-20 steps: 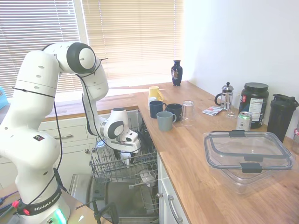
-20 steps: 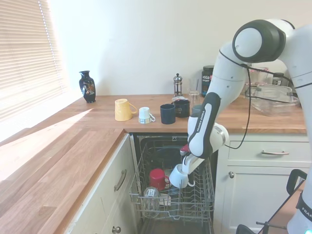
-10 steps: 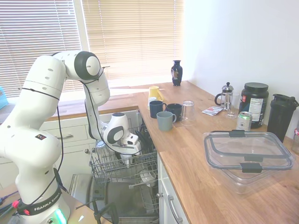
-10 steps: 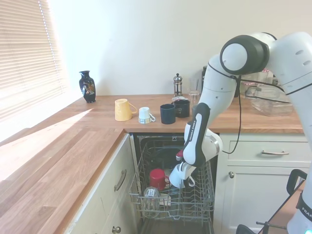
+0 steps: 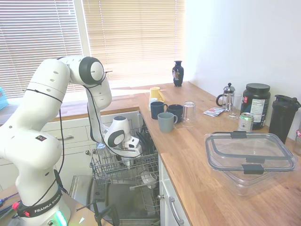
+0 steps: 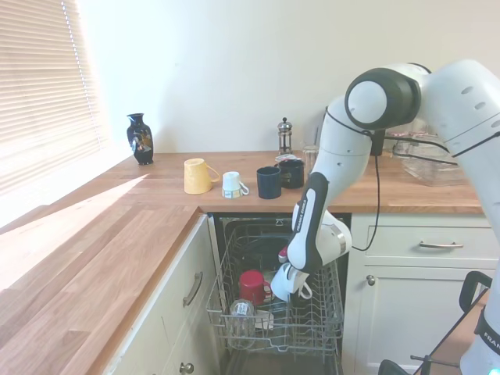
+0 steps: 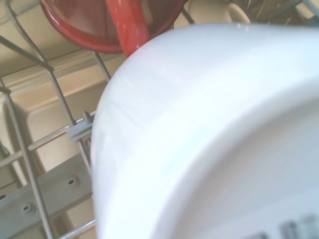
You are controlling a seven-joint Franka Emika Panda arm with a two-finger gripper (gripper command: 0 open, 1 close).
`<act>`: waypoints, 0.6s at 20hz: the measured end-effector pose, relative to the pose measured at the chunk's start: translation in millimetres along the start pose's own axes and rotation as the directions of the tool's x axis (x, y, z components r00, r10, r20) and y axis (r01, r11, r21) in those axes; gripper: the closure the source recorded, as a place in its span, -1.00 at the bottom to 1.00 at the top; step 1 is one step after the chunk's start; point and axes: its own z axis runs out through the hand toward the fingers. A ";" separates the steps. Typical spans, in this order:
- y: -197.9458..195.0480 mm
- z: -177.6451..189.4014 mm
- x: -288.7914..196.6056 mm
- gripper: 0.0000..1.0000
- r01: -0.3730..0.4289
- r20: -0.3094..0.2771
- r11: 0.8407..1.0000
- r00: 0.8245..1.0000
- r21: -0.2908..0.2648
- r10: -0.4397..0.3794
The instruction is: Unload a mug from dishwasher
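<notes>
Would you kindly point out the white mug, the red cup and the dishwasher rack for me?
white mug [image 6: 284, 282], second exterior view, on its tilted body.
red cup [image 6: 251, 285], second exterior view, on its side wall.
dishwasher rack [image 6: 336, 308], second exterior view, on its right wire wall.

The dishwasher rack and gripper are seen from opposite sides by both exterior views; the white mug is viewed closely from the wrist.
</notes>
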 end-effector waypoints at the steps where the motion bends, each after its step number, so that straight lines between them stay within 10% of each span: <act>1: 0.1 1.7 0.2 1.00 -0.001 0.000 1.000 1.000 0.002 0.001; 12: -2.0 1.3 10.2 1.00 -0.031 -0.019 0.999 0.999 0.030 0.032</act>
